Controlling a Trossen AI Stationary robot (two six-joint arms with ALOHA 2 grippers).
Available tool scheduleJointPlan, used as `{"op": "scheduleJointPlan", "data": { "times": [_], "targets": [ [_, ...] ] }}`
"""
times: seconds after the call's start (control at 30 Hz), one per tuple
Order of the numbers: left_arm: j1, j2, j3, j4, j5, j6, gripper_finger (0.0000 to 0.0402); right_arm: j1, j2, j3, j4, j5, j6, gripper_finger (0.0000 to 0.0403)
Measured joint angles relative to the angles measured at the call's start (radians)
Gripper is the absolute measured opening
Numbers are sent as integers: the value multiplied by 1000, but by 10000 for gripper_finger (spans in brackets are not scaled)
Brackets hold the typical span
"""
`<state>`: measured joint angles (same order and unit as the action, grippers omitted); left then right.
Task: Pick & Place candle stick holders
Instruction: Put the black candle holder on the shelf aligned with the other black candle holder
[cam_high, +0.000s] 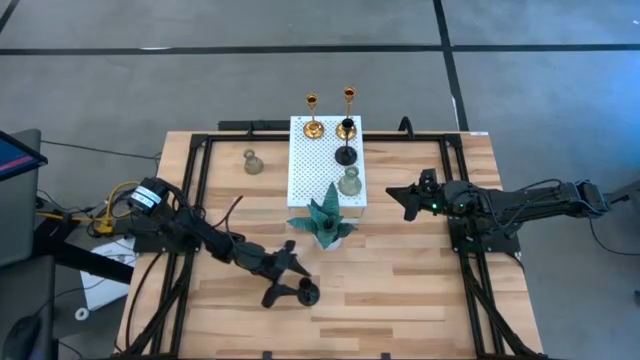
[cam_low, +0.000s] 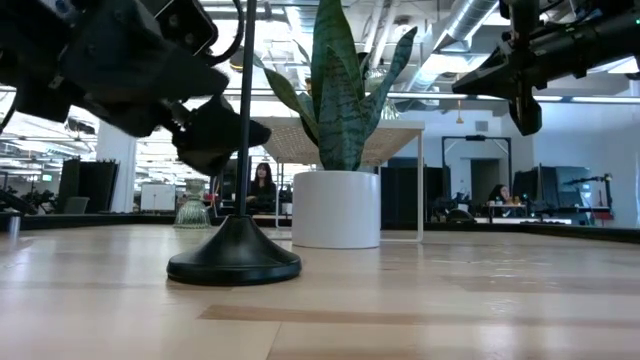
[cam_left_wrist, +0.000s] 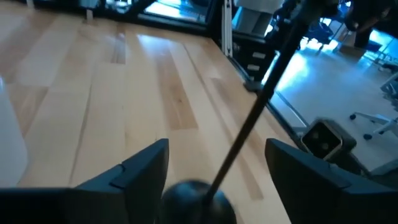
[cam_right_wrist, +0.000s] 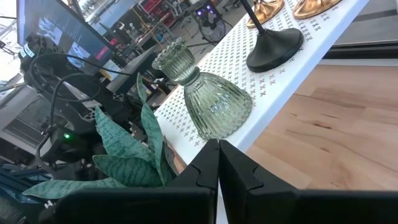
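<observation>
A black candle stick holder (cam_high: 306, 293) stands upright on its round base (cam_low: 233, 262) on the bare wood near the table's front edge. My left gripper (cam_left_wrist: 217, 155) is open and level, one finger on either side of the thin stem (cam_left_wrist: 249, 124), with a gap showing on both sides. On the white perforated board (cam_high: 310, 175) stand two gold holders (cam_high: 313, 128), another black one (cam_high: 346, 152) and a grey-green one (cam_right_wrist: 208, 102). A second grey-green holder (cam_high: 253, 162) stands on the wood left of the board. My right gripper (cam_high: 408, 200) hangs shut just right of the board.
A teal spiky plant ornament (cam_high: 325, 222) in a white pot stands at the board's near edge, between the two arms. Dark frame rails (cam_high: 200, 200) run along the table's left and right sides. Bare wood lies right of the black holder along the front edge.
</observation>
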<state>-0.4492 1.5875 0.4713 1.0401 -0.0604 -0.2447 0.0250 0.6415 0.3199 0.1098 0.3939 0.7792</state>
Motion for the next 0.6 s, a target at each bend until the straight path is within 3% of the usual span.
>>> {"op": "scheduleJointPlan", "data": {
  "times": [0.17,0.33,0.6],
  "targets": [
    [0,0,50,-1,-14,37,271,0,0,0,0,0,0,0],
    [0,0,66,-10,-14,60,249,0,0,0,0,0,0,0],
    [-4,0,66,-15,-14,53,154,0,0,0,1,0,0,0]
  ]
}}
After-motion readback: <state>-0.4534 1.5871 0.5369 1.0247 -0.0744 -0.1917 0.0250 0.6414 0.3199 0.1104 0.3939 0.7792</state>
